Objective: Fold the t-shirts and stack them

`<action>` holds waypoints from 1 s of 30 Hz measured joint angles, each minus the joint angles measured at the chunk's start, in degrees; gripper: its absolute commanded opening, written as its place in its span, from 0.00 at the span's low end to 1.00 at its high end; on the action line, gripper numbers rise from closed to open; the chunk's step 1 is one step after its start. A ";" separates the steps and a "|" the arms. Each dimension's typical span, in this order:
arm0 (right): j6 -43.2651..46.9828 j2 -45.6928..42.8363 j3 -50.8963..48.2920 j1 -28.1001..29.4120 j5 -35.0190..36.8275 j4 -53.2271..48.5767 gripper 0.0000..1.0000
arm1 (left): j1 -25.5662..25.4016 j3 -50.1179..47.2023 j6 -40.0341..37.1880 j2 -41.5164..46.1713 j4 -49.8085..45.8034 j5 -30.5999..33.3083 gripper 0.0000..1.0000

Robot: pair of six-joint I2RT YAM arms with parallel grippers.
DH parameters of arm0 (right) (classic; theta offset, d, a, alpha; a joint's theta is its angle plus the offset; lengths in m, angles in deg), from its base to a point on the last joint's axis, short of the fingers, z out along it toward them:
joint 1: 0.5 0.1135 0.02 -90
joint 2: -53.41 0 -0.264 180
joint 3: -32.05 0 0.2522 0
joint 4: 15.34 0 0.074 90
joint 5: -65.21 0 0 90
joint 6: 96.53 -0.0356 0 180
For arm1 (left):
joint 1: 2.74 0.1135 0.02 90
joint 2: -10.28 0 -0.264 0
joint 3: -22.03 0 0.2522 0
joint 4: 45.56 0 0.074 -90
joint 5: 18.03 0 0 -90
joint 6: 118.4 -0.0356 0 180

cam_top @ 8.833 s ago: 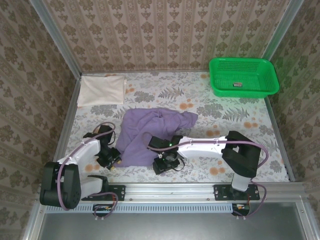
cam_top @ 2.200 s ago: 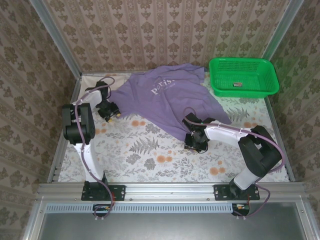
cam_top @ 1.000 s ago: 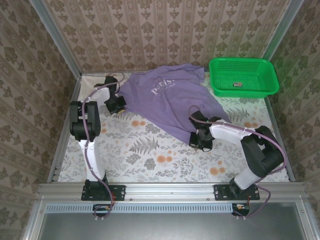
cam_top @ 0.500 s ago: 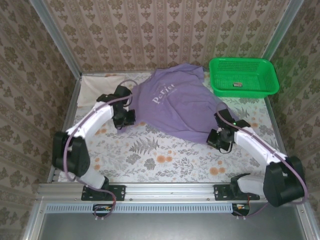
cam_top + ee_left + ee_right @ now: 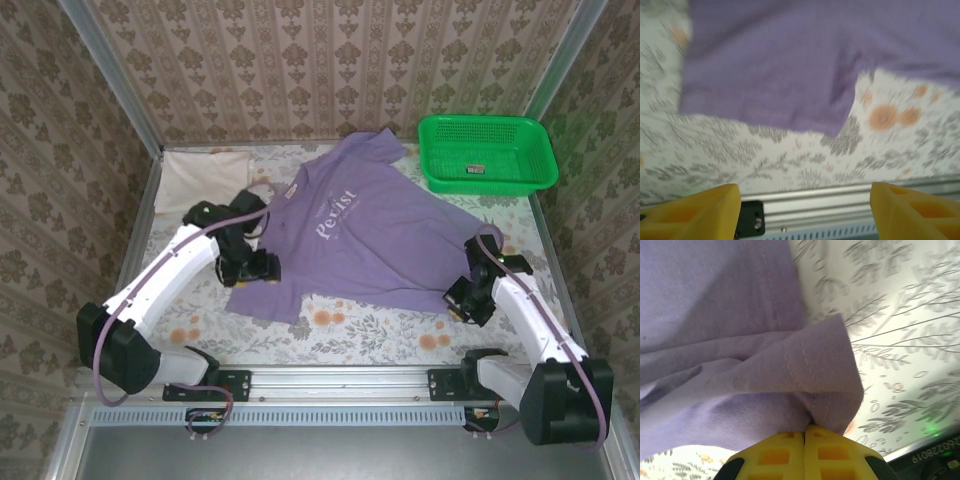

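Lab mock-up booth: wallpapered walls (image 5: pixel 300 60), aluminium frame (image 5: pixel 340 378)

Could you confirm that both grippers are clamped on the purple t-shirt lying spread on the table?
Not quite: only the right gripper is clamped on the purple t-shirt. The left wrist view shows the left gripper open, gripping nothing.

The purple shirt (image 5: pixel 370 225) carries white lettering. At ten o'clock lies a plain cream shirt (image 5: pixel 205 175); at two o'clock, a bright green mesh basket (image 5: pixel 487 152). The tablecloth (image 5: pixel 350 335) is white with grey ferns and orange blossoms. The walls (image 5: pixel 300 70) show a beige damask pattern. The arms (image 5: pixel 165 280) are white with black joints.
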 measured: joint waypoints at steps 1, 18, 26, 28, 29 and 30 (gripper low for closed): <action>-0.20 -0.66 0.24 -0.39 0.76 -0.61 0.00 | 1.49 2.91 -0.31 -1.11 0.48 0.74 0.70; 0.11 -4.24 5.31 -3.19 6.95 -4.83 0.44 | 7.26 66.82 -9.25 -65.00 13.27 1.57 0.61; 5.92 5.84 14.40 -1.01 5.42 2.10 0.44 | 4.59 70.97 -9.66 -74.23 15.23 1.38 0.60; 7.30 10.23 17.27 0.76 5.01 4.37 0.45 | 4.42 68.46 -9.66 -73.26 15.32 4.28 0.59; 7.91 12.55 18.67 1.53 4.83 5.60 0.45 | 4.42 65.16 -9.64 -71.84 16.92 5.62 0.59; 8.44 15.08 20.02 2.19 4.48 6.86 0.45 | 4.46 60.67 -9.57 -69.20 18.53 7.08 0.59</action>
